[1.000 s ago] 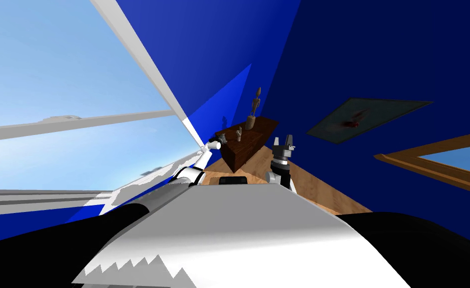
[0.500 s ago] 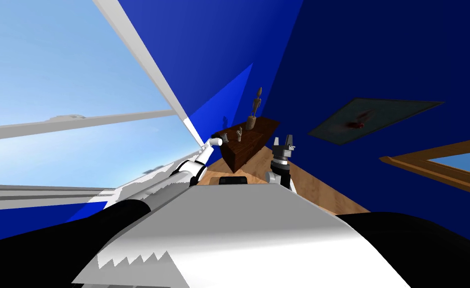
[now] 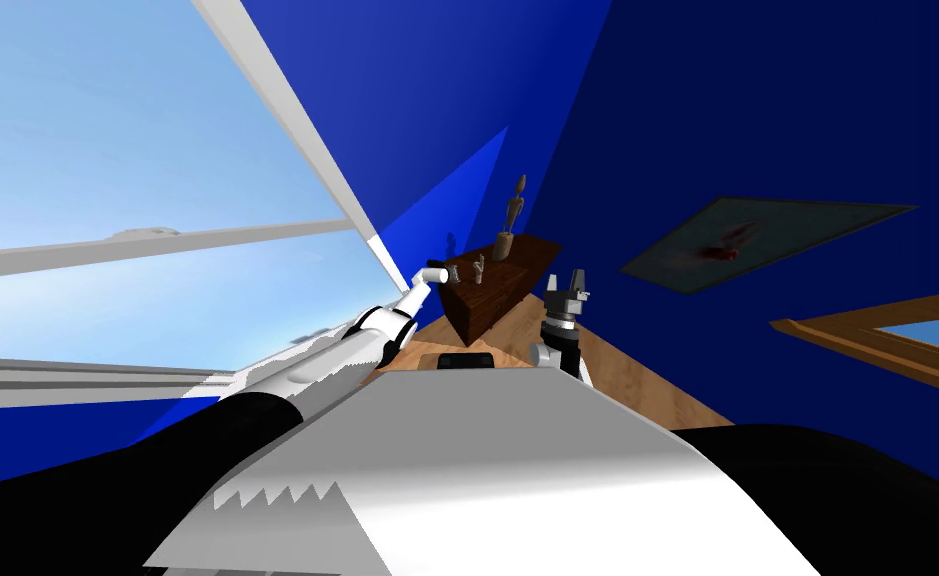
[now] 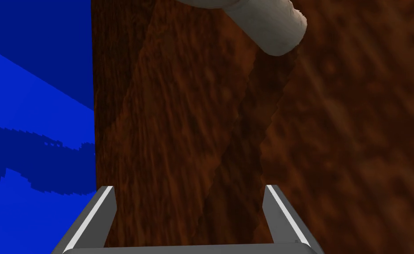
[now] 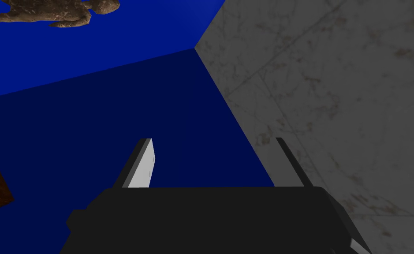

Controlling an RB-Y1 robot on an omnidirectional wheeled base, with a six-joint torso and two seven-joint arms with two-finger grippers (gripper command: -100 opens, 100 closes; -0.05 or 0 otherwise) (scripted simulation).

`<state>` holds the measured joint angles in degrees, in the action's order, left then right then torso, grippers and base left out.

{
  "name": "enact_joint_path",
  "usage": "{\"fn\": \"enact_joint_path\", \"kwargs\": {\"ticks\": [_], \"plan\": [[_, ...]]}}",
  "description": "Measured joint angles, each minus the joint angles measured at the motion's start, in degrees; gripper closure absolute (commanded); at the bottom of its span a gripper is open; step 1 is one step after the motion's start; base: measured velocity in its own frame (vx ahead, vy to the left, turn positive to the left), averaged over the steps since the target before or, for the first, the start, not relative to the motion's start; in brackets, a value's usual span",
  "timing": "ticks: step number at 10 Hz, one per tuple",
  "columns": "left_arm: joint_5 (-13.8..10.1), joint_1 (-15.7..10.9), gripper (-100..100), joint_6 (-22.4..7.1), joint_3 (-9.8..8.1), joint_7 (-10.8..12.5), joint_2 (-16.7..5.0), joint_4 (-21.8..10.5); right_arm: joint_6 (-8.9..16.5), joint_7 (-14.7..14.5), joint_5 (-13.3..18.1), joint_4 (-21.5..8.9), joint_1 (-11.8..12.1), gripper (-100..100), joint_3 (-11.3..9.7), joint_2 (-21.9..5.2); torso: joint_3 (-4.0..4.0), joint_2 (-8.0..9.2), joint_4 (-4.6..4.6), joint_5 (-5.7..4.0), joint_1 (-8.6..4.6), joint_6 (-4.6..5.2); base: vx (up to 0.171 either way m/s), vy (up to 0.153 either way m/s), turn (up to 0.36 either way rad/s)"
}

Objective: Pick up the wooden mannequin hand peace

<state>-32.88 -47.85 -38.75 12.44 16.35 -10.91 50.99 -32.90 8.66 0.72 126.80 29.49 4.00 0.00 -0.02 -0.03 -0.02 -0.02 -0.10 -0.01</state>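
- The wooden mannequin hand stands upright on top of the dark wooden cabinet, near the front edge, with its fingers pointing up.
- In the left wrist view, the end of a pale cylinder sits over the brown top, ahead of the fingers. Its shadow runs back across the wood towards the gripper. We cannot tell from this view whether it is the base of the hand.
- The left gripper has its fingers set wide, with only the cabinet's top between them. It is apart from the cylinder. In the head view, the left arm is stretched out to the cabinet's left end, and the gripper is just beside the hand.
- A weathered brown statue of a figure stands upright further back on the same top, apart from the hand.
- The right gripper has its fingers set wide and holds nothing. In the head view it is raised to the right of the cabinet, over the wooden floor, with its fingers pointing up.
- The cabinet stands in a corner of blue walls. A large window is on our left.
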Motion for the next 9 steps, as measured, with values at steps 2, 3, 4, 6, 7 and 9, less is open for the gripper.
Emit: {"fn": "enact_joint_path", "kwargs": {"ticks": [2,3,4,6,7,9], "plan": [[-1.35,-3.60,-100,-2.79,0.72,0.90,0.04,-3.14,0.00,0.00,0.00,0.00,0.00,0,0.00,0.00,0.00,0.00,0.00,0.00,-0.02,0.00,0.010,-0.028,0.038],[-2.25,-5.41,-100,-4.28,1.15,1.36,0.06,-4.96,0.00,0.00,0.00,0.00,0.00,0,0.00,0.00,-0.01,-0.01,-0.01,0.00,-0.03,-0.01,0.008,-0.024,0.026],[-2.94,-7.39,-100,-5.35,1.32,1.43,0.09,-6.78,0.00,0.00,0.00,0.00,0.00,0,0.00,0.00,0.00,0.00,0.00,0.00,-0.01,0.00,0.011,-0.021,0.039],[-3.61,-10.61,-100,-8.10,2.14,2.78,0.35,-9.21,0.00,0.00,0.00,0.00,0.00,0,0.00,0.00,0.00,0.00,-0.01,0.00,0.00,0.00,0.014,-0.025,0.029],[-4.24,-12.27,-100,-9.62,2.60,3.40,0.43,-10.72,0.00,0.00,0.00,0.00,0.00,0,0.00,0.00,-0.01,-0.01,-0.01,0.00,-0.02,-0.01,0.011,-0.027,0.020],[-5.24,-15.40,-100,-12.13,3.26,4.27,0.59,-13.24,0.00,0.00,0.00,0.00,0.00,0,0.00,0.00,0.00,0.00,-0.01,-0.01,-0.04,-0.01,0.010,-0.032,0.023]]}}
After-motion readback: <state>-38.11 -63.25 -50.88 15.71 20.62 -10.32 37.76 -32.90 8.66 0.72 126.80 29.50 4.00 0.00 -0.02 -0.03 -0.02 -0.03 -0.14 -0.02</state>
